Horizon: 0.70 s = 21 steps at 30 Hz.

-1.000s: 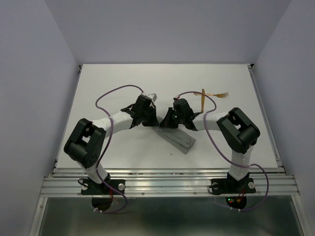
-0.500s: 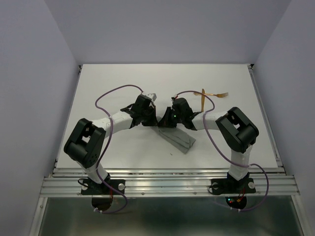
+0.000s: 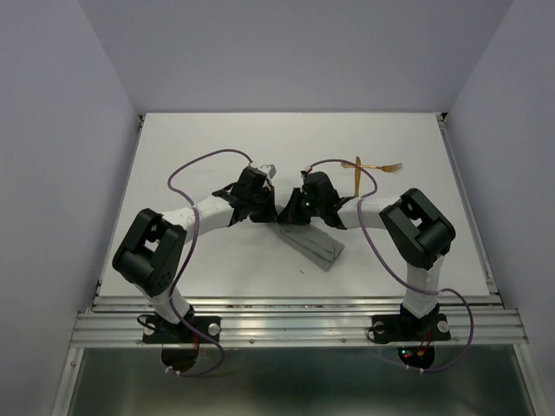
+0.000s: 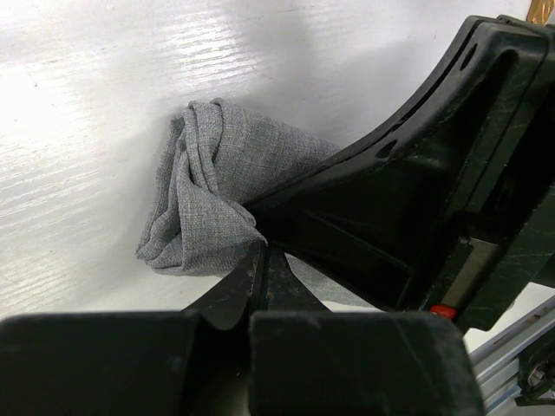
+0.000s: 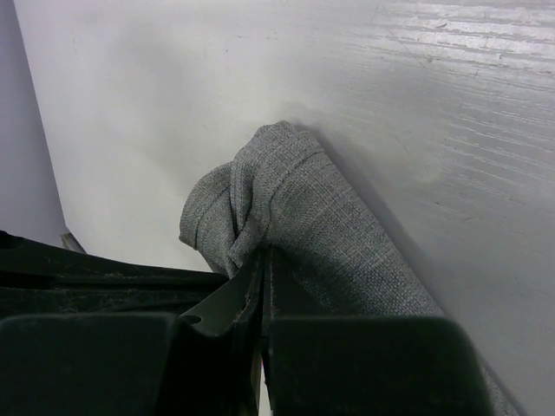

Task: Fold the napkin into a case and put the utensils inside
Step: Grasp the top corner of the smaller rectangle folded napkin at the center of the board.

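The grey napkin (image 3: 316,245) lies folded into a narrow strip, slanting from the table's middle toward the near right. Both grippers meet at its far end. My left gripper (image 3: 271,213) is shut, its tips pinching the bunched end of the napkin (image 4: 204,186). My right gripper (image 3: 291,216) is also shut, and folds of the napkin (image 5: 299,208) run into its tips. The right gripper's black body (image 4: 434,173) fills much of the right side of the left wrist view. Three golden utensils lie at the far right: a straight piece (image 3: 357,178), a fork and a spoon.
The white table (image 3: 191,139) is bounded by grey walls on three sides and a metal rail (image 3: 295,325) at the near edge. Purple cables (image 3: 204,165) loop above both arms.
The right wrist has shifted slightly toward the left gripper over the napkin's end. The left arm and the utensils have not moved.
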Available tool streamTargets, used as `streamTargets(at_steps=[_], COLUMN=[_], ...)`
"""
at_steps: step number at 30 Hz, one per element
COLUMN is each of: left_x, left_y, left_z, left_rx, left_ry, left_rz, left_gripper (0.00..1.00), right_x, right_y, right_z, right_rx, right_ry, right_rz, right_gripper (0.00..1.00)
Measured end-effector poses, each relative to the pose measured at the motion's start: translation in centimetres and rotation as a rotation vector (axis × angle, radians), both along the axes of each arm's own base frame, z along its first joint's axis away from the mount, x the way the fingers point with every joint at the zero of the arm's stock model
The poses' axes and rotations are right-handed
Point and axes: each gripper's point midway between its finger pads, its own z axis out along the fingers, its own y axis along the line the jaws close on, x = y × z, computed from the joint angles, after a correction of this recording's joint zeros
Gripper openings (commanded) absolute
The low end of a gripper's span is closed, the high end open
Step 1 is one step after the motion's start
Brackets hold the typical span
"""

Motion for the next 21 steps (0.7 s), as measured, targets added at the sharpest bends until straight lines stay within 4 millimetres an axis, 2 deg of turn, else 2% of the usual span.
streamTargets(at_steps=[6, 12, 18, 21], left_x=[0.0, 0.1, 0.0, -0.1], left_y=[0.0, 0.1, 0.0, -0.3], left_z=[0.0, 0.0, 0.2, 0.4], left_rx=[0.001, -0.001, -0.009, -0.017], left_ry=[0.0, 0.0, -0.013, -0.024], left_rz=[-0.001, -0.006, -0.058, -0.088], left_gripper=[0.0, 0.0, 0.0, 0.0], right_x=[0.3, 0.7, 0.3, 0.5], right_y=[0.5, 0.1, -0.8, -1.2], right_z=[-1.0, -1.3, -0.4, 0.9], right_rx=[-0.045, -0.082, -0.118, -0.118], right_ry=[0.002, -0.025, -0.044, -0.072], right_rz=[0.015, 0.001, -0.011, -0.032], right_gripper=[0.01, 0.01, 0.01, 0.01])
